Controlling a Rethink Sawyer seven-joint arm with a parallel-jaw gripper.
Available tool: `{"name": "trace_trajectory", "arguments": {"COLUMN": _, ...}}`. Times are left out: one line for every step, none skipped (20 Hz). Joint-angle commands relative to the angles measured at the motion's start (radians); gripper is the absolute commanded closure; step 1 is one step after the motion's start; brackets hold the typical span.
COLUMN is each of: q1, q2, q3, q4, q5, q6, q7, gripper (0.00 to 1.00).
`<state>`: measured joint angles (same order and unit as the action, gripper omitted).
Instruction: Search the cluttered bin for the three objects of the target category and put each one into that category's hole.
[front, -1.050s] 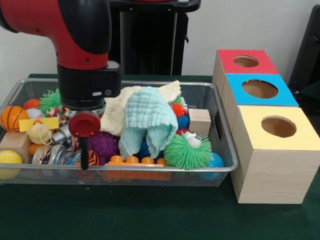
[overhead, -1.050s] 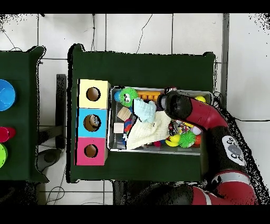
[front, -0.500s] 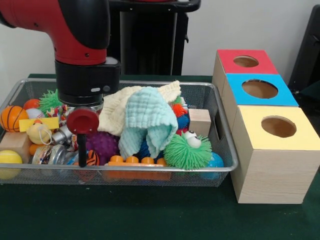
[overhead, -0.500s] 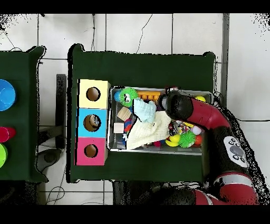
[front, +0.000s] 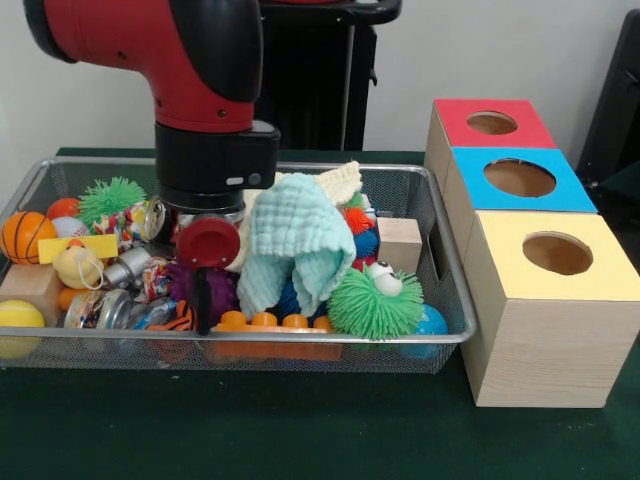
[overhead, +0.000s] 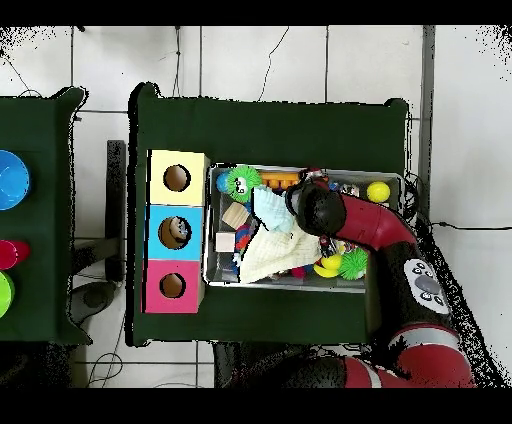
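A wire mesh bin (front: 330, 340) holds a jumble of toys. A pale blue cloth (front: 295, 240) lies over a cream cloth (front: 335, 180) in the middle. In front of them are a green spiky ball with eyes (front: 375, 300), an orange brick (front: 275, 325) and a purple spiky ball (front: 180, 285). My gripper (front: 205, 285) hangs low in the bin at the cloths' left edge, in front of the purple ball. The wrist hides what is under it. From overhead, the gripper (overhead: 305, 205) is beside the blue cloth (overhead: 272, 210).
Three boxes with round holes stand right of the bin: red top (front: 490, 123), blue top (front: 520, 178), yellow top (front: 557, 253). The bin's left side holds a basketball (front: 22, 235), yellow ball (front: 18, 320), toy duck (front: 78, 265) and green spiky ball (front: 110, 195). A wooden block (front: 400, 243) lies right.
In the front view the arm has shifted right, from over the left-side toys to the left edge of the cloths. The cloths and toys have not visibly moved.
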<state>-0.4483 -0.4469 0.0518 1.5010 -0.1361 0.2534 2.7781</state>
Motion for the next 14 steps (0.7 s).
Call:
{"name": "trace_trajectory", "arguments": {"q1": -0.001, "q2": 0.030, "q3": -0.015, "q4": 0.132, "q5": -0.033, "q6": -0.087, "q7": 0.060, "gripper": 0.00}}
{"name": "trace_trajectory", "arguments": {"q1": -0.003, "q2": 0.022, "q3": -0.020, "q4": 0.143, "q5": -0.033, "q6": -0.089, "q7": 0.059, "gripper": 0.00}}
{"name": "trace_trajectory", "arguments": {"q1": -0.007, "q2": 0.013, "q3": -0.023, "q4": 0.155, "q5": -0.033, "q6": -0.086, "q7": 0.054, "gripper": 0.00}}
{"name": "trace_trajectory", "arguments": {"q1": -0.015, "q2": 0.001, "q3": -0.022, "q4": 0.164, "q5": -0.036, "q6": -0.081, "q7": 0.042, "gripper": 0.00}}
{"name": "trace_trajectory", "arguments": {"q1": -0.028, "q2": -0.011, "q3": -0.018, "q4": 0.172, "q5": -0.040, "q6": -0.071, "q7": 0.025, "gripper": 0.00}}
{"name": "trace_trajectory", "arguments": {"q1": -0.043, "q2": -0.021, "q3": -0.012, "q4": 0.178, "q5": -0.045, "q6": -0.060, "q7": 0.007, "gripper": 0.00}}
{"name": "trace_trajectory", "arguments": {"q1": -0.056, "q2": -0.025, "q3": -0.007, "q4": 0.178, "q5": -0.050, "q6": -0.054, "q7": -0.008, "gripper": 0.00}}
{"name": "trace_trajectory", "arguments": {"q1": -0.069, "q2": -0.030, "q3": -0.003, "q4": 0.178, "q5": -0.056, "q6": -0.047, "q7": -0.023, "gripper": 0.00}}
{"name": "trace_trajectory", "arguments": {"q1": -0.080, "q2": -0.030, "q3": 0.001, "q4": 0.174, "q5": -0.061, "q6": -0.044, "q7": -0.035, "gripper": 0.00}}
{"name": "trace_trajectory", "arguments": {"q1": -0.094, "q2": -0.027, "q3": 0.005, "q4": 0.168, "q5": -0.069, "q6": -0.044, "q7": -0.051, "gripper": 0.00}}
{"name": "trace_trajectory", "arguments": {"q1": -0.104, "q2": -0.027, "q3": 0.008, "q4": 0.166, "q5": -0.074, "q6": -0.041, "q7": -0.062, "gripper": 0.00}}
{"name": "trace_trajectory", "arguments": {"q1": -0.114, "q2": -0.028, "q3": 0.011, "q4": 0.164, "q5": -0.080, "q6": -0.037, "q7": -0.072, "gripper": 0.00}}
{"name": "trace_trajectory", "arguments": {"q1": -0.119, "q2": -0.029, "q3": 0.012, "q4": 0.164, "q5": -0.084, "q6": -0.037, "q7": -0.075, "gripper": 0.00}}
{"name": "trace_trajectory", "arguments": {"q1": -0.122, "q2": -0.034, "q3": 0.011, "q4": 0.167, "q5": -0.088, "q6": -0.034, "q7": -0.075, "gripper": 0.00}}
